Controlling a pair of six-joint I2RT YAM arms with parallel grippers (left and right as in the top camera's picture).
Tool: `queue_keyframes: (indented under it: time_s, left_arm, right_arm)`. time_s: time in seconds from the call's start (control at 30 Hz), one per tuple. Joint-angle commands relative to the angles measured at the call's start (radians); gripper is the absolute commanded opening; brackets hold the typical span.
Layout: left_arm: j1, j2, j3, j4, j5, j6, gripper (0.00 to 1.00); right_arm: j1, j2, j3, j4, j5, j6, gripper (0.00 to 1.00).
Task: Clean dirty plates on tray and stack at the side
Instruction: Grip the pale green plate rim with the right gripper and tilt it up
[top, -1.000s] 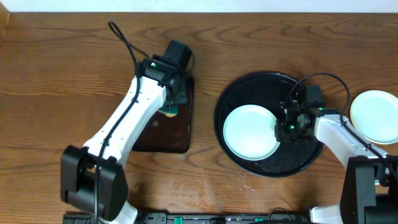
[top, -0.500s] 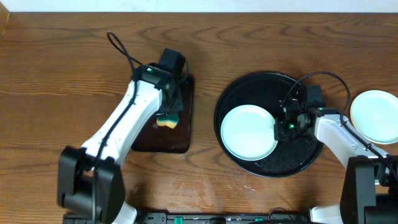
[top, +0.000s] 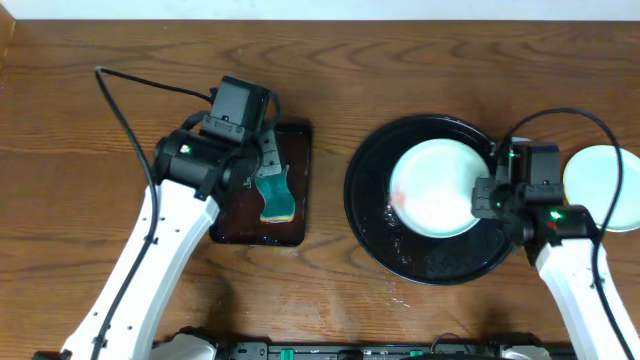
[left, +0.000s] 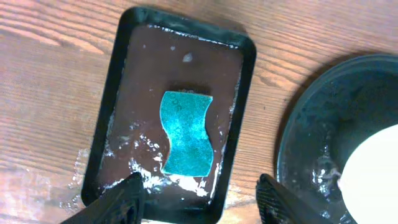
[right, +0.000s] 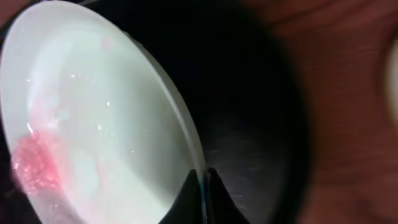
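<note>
A pale mint-white plate (top: 435, 188) with a red smear (right: 34, 165) hangs tilted over the round black tray (top: 420, 262). My right gripper (top: 487, 197) is shut on its right rim, and the right wrist view shows the rim of this plate (right: 93, 112) pinched between the fingertips (right: 202, 180). A second pale plate (top: 600, 188) lies on the table to the right of the tray. My left gripper (left: 199, 190) is open above the brown rectangular tray (left: 118, 106) and holds nothing. A teal sponge (left: 186, 132) lies flat on that tray.
The brown rectangular tray (top: 295, 140) is wet, with foam around the sponge (top: 277, 195). Water beads on the black tray (left: 323, 124). The left arm's cable (top: 140, 85) loops over the table at the back left. The wall edge runs along the far side.
The left gripper has opened, left the sponge on the brown tray and pulled back. The right gripper has drawn the plate to the right and tilted it up off the black tray.
</note>
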Motion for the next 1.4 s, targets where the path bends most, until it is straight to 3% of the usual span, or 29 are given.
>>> queue_keyframes:
  time_s: [0.0,0.07,0.2,0.67,1.03,1.2,1.37]
  left_arm:
    - [0.003,-0.018,0.018,-0.006,-0.002,0.005,0.62]
    - [0.003,-0.016,0.016,-0.018,-0.002,0.005,0.76]
    - [0.003,-0.016,0.016,-0.041,-0.002,0.005,0.80]
    - [0.003,-0.016,0.016,-0.048,-0.002,0.005,0.82]
    - [0.003,-0.016,0.016,-0.048,-0.002,0.005,0.82]
    - [0.003,-0.016,0.016,-0.048,-0.002,0.005,0.82]
    - [0.003,-0.016,0.016,-0.048,-0.002,0.005,0.82]
  right_arm:
    - [0.010,-0.075,0.005,-0.001,0.162,0.022,0.01]
    - [0.039,-0.119,0.005,-0.001,0.176,0.022,0.01]
    - [0.129,-0.172,0.005,0.000,0.314,0.022,0.01]
    - [0.587,-0.180,0.004,0.013,0.868,-0.073,0.01]
    - [0.798,-0.177,0.005,0.029,1.008,-0.196,0.01]
    - [0.825,-0.176,0.004,0.068,1.059,-0.298,0.01]
    - [0.851,-0.176,0.004,0.078,1.079,-0.302,0.01]
